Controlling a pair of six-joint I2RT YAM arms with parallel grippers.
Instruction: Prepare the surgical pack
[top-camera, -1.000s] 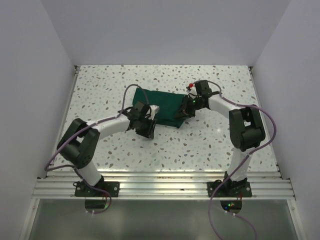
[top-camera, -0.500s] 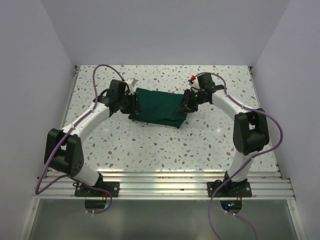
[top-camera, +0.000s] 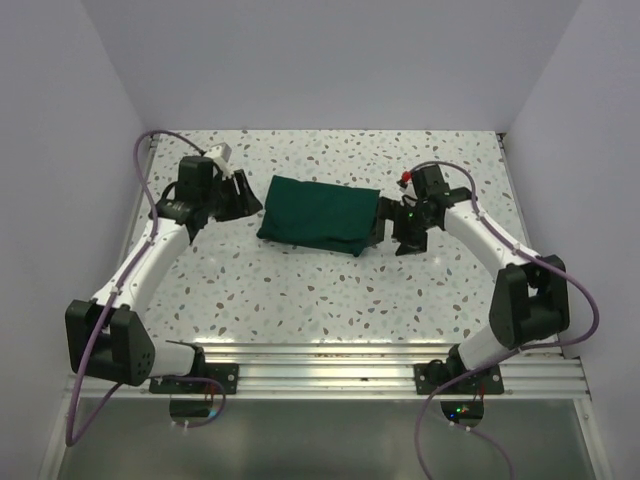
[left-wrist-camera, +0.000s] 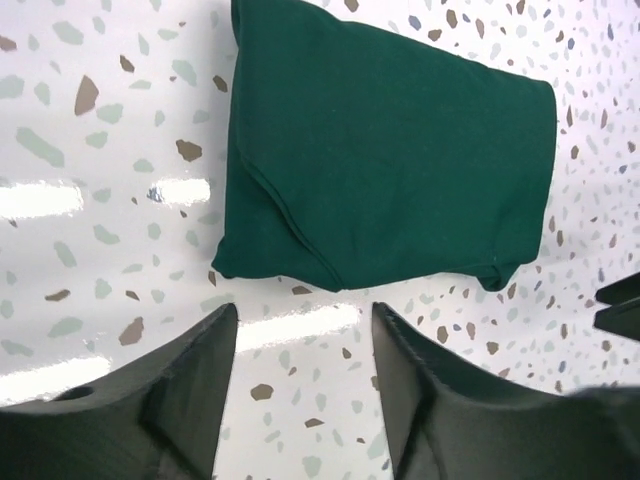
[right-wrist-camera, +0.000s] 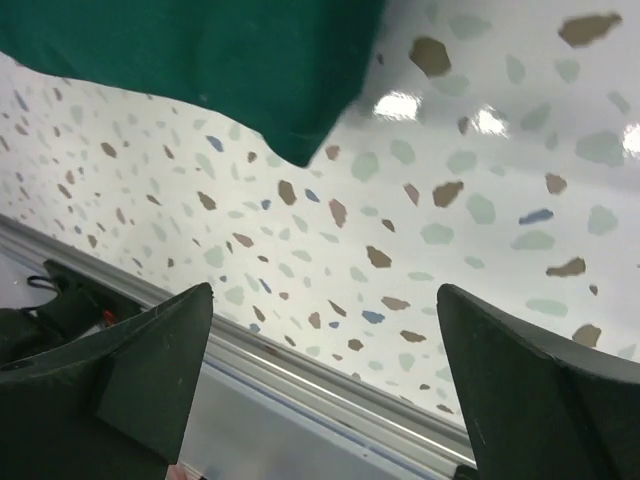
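Top external, left side: we saw the left fingers poised just beside the left end of the surgical pack, apart from it.
Left wrist: the fingers stood moderately parted, with only speckled bench showing in the gap. They held nothing.
Pack position: it lay flat on the bench toward the far middle, between the two arms, as a puffy dark green rectangular bundle.
Pack condition: in the left wrist view we noted a folded flap edge curving along one end of the cloth. The rest looked smooth and closed.
Top external, right side: the right fingers sat just beside the pack's right end.
Right wrist: these fingers were spread wide and empty. Only a corner of the green cloth showed, beyond them.
Done, in our judgement: the cloth was folded into a bundle and let go by both arms.
Left, in our judgement: little, perhaps tidying the flap. We could not tell what, if anything, was wrapped inside.
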